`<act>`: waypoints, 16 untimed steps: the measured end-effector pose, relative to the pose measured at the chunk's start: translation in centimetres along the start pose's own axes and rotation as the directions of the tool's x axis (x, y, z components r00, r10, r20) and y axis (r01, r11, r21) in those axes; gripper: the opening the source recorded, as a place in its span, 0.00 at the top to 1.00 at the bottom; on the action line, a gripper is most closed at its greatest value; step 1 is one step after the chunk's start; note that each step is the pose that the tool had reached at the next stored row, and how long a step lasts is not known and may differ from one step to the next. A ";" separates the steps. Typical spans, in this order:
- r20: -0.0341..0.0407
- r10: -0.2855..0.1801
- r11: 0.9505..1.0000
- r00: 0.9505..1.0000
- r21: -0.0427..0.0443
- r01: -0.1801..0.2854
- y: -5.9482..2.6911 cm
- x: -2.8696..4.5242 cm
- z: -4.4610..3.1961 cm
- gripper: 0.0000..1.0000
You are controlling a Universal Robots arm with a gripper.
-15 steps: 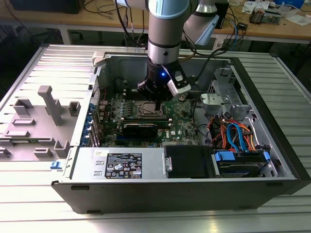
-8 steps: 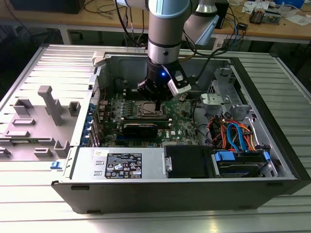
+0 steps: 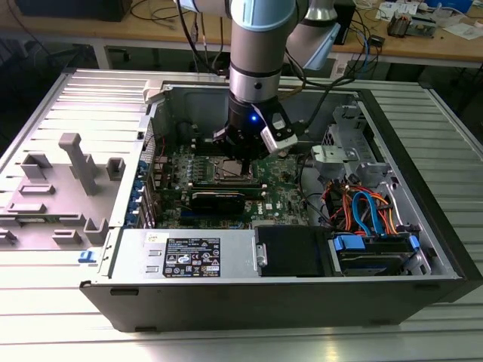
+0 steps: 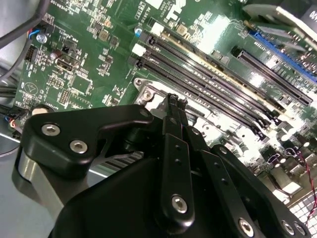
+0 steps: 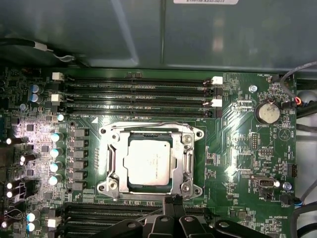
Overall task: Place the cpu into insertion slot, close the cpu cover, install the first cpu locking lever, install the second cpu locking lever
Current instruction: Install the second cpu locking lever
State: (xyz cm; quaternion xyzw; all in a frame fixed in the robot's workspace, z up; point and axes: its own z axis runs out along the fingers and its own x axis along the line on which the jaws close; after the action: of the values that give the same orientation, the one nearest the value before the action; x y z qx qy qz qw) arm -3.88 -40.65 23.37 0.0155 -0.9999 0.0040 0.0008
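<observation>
In the exterior view, your hand (image 3: 243, 151) hangs mid-frame over the insertion slot (image 3: 230, 170). In the second wrist view the fingertips (image 4: 174, 104) look pinched together, holding nothing. In the first wrist view the cpu (image 5: 148, 162) sits centre, cpu cover (image 5: 187, 148) apparently down; I'd say you're on the levers, needing a careful hook-and-press.

Ribbed grey metal table (image 3: 445, 128) carrying an open computer case (image 3: 249, 298), which lies on its side near the middle. At the exterior view's left, just beside the case, a grey plate (image 3: 45, 136) rests on the table; upright grey blocks (image 3: 75, 162) stand on it, possibly a fixture. Behind the table stands a wooden bench (image 3: 98, 34) bearing cables and small parts (image 3: 411, 19).
</observation>
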 end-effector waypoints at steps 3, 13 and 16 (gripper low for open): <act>0.000 0.000 1.000 1.000 0.000 0.000 -0.24 0.10 0.00 0.89; 0.000 0.000 1.000 1.000 0.000 0.000 -0.29 0.33 0.00 0.89; 0.000 0.000 1.000 1.000 0.000 0.000 -0.42 0.35 0.00 0.89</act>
State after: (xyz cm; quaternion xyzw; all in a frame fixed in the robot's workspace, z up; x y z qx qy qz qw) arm -4.22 -41.08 23.38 0.0154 -0.9999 0.0041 0.0010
